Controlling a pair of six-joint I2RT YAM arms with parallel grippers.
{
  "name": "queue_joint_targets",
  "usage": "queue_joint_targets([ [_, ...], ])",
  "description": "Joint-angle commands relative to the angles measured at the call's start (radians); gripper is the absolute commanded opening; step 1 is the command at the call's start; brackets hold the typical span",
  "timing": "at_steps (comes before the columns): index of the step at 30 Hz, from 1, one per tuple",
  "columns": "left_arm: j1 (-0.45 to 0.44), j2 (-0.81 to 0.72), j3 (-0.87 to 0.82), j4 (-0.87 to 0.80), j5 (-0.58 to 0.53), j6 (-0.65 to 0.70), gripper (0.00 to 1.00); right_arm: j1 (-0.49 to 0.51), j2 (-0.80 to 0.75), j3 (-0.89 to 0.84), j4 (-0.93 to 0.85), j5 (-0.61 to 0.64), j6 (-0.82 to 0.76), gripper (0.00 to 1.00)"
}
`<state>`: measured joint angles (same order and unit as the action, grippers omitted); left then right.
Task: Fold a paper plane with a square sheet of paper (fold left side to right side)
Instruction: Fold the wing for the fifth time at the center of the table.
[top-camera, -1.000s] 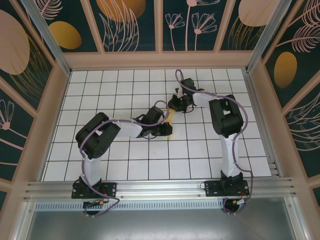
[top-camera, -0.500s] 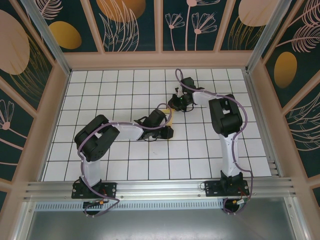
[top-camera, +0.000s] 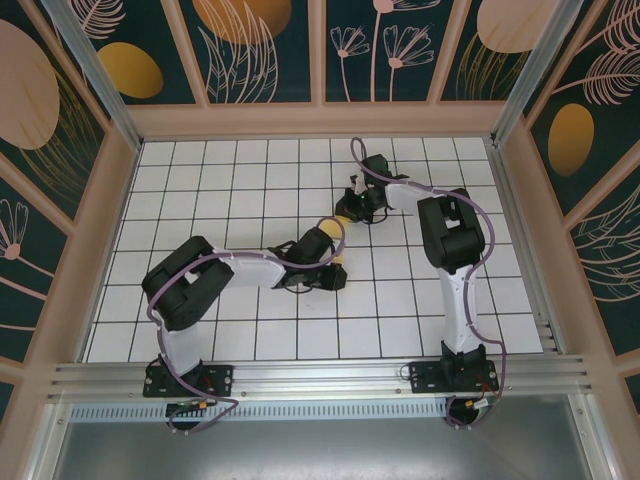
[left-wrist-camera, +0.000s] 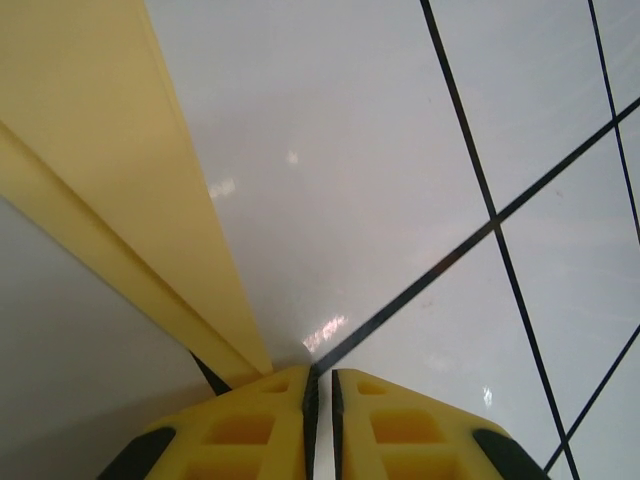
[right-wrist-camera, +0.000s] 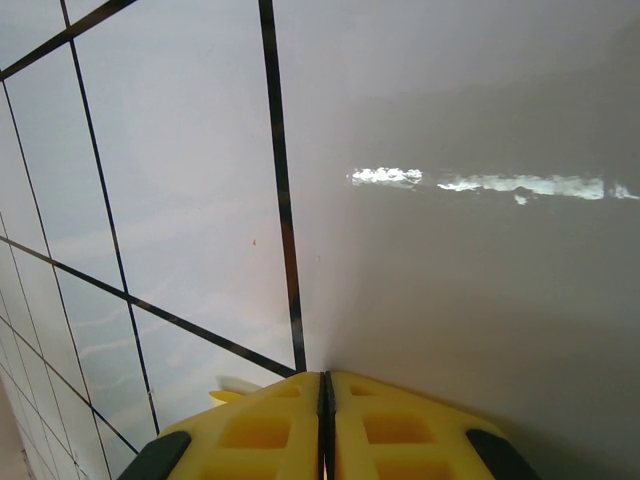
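Two paper (left-wrist-camera: 100, 150) edges, open tiles (left-wrist-camera: 380, 150) alongside

Both arms stretched toward the middle, wrists low. Left pincer (left-wrist-camera: 320, 372) closed, thin slit between fingers. Right pincer (right-wrist-camera: 325, 378) fully closed, farther from the bases.

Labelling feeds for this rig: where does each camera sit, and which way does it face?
Top external: above and behind the arms, facing down on the tiled table; both arms show.
Left wrist: on that wrist, facing past the shut left tool at the folded yellow paper.
Right wrist: on that wrist, facing past the shut right tool at the table.
Shared: black-lined white tiles.
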<state>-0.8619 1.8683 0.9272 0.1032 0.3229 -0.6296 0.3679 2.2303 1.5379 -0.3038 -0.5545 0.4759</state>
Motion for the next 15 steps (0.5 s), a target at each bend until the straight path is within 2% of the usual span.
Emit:
queue_joint_targets([
  [1, -0.031, -0.008, -0.054, -0.184, 0.080, -0.005, 0.17, -0.034, 0.074, 0.004, 0.045, 0.131, -0.032, 0.13],
  [8, -0.028, -0.095, -0.017, -0.188, 0.100, 0.009, 0.18, -0.038, 0.030, 0.043, 0.043, 0.110, -0.048, 0.17],
  [15, 0.042, -0.219, 0.003, -0.214, 0.067, 0.025, 0.19, -0.057, -0.039, 0.190, -0.056, 0.159, -0.104, 0.32],
])
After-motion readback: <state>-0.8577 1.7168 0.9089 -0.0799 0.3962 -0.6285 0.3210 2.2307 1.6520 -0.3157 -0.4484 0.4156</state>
